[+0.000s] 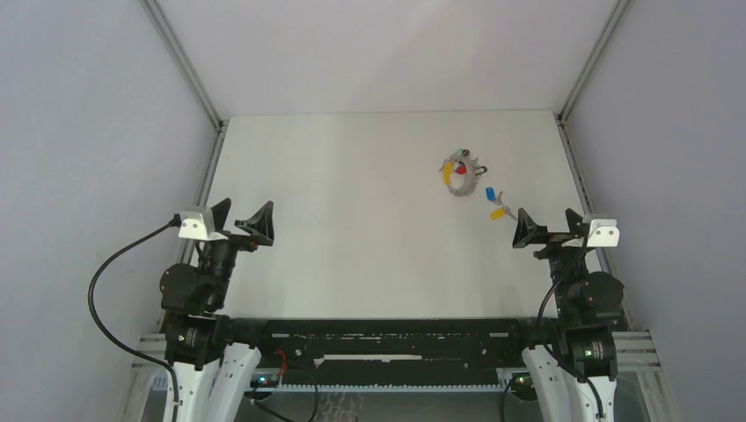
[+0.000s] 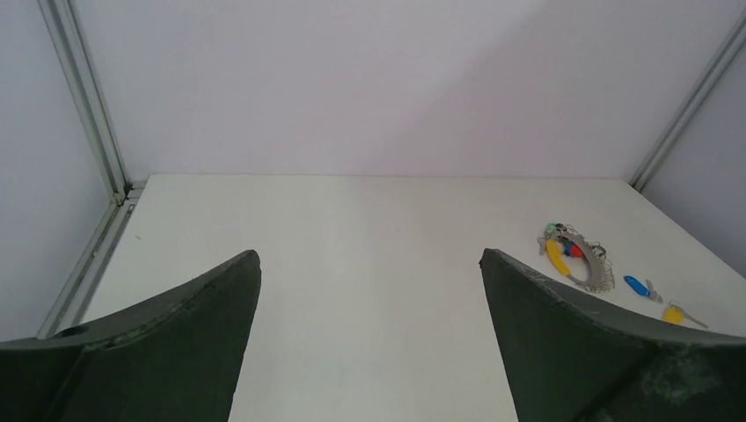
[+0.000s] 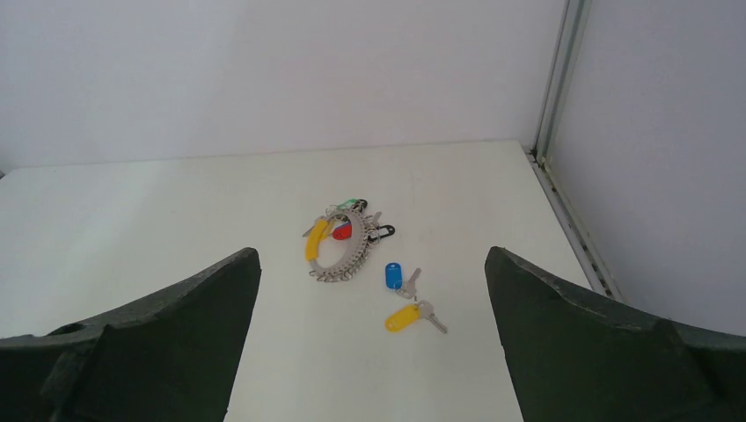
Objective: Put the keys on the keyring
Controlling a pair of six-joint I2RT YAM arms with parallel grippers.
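Observation:
The keyring lies on the white table at the far right, a silver ring of clips with yellow, red, green and blue tags; it also shows in the right wrist view and the left wrist view. Two loose keys lie just right of it: one with a blue tag and one with a yellow tag. My right gripper is open and empty, just near of the yellow-tagged key. My left gripper is open and empty at the left, far from them.
Metal frame rails run along the table's left edge and right edge. White walls enclose the table on three sides. A black cable loops beside the left arm.

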